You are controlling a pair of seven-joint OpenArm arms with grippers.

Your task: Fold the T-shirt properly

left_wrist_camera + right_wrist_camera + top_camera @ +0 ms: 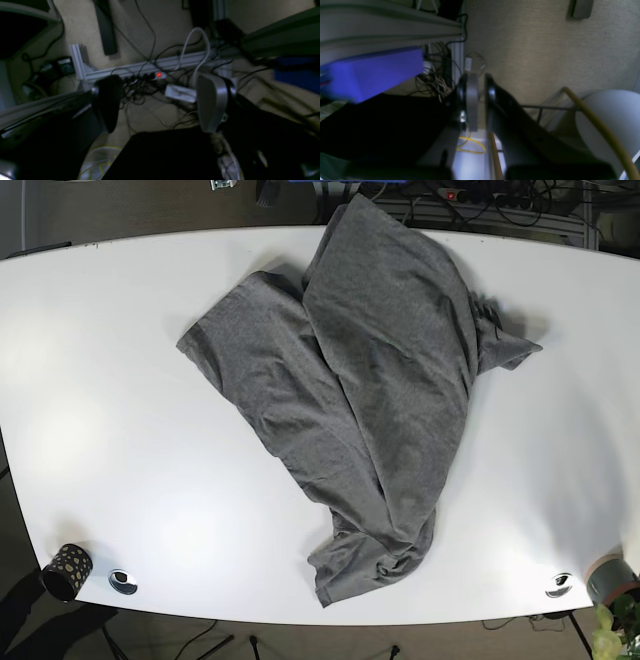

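A grey T-shirt [370,380] lies crumpled and partly folded over itself on the white table [120,380], running from the far edge towards the near edge. One sleeve sticks out to the right. Neither arm shows in the base view. My left gripper [160,102] is open and empty, with its fingers [212,100] wide apart, looking down at the floor and cables. My right gripper [481,100] has its fingers [472,100] almost together with nothing between them, also over the floor. The shirt shows in neither wrist view.
A black spotted cup [66,568] stands at the near left corner of the table. Small metal discs [124,581] [559,584] sit along the near edge. A power strip with a red light [159,74] and an aluminium rail [150,66] lie on the floor. A blue box [370,70] is beside the right gripper.
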